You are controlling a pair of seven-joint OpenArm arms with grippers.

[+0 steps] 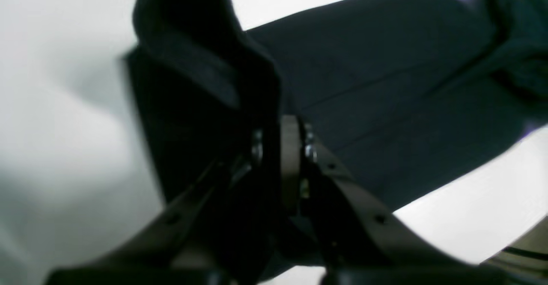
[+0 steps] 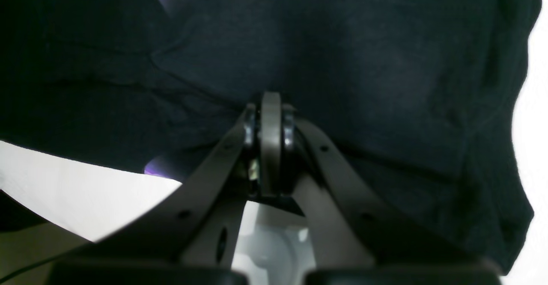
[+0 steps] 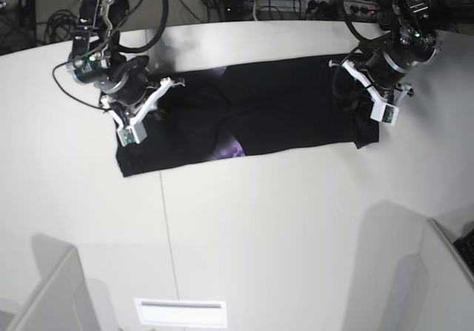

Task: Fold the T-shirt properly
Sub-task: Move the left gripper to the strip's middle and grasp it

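Left gripper [image 1: 280, 148] pinching T-shirt [image 3: 281, 109] edge, right gripper [image 2: 270, 122] likewise

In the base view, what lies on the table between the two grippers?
Only the black T-shirt, stretched flat from the right gripper to the left gripper; a bit of purple print peeks out at its near edge.

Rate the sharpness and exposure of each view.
Left wrist: soft and smeared, T-shirt nearly featureless black, table blown out white. Right wrist: sharper, cloth weave visible, corners dark. Base: evenly lit, crisp, soft shadows low on the table.
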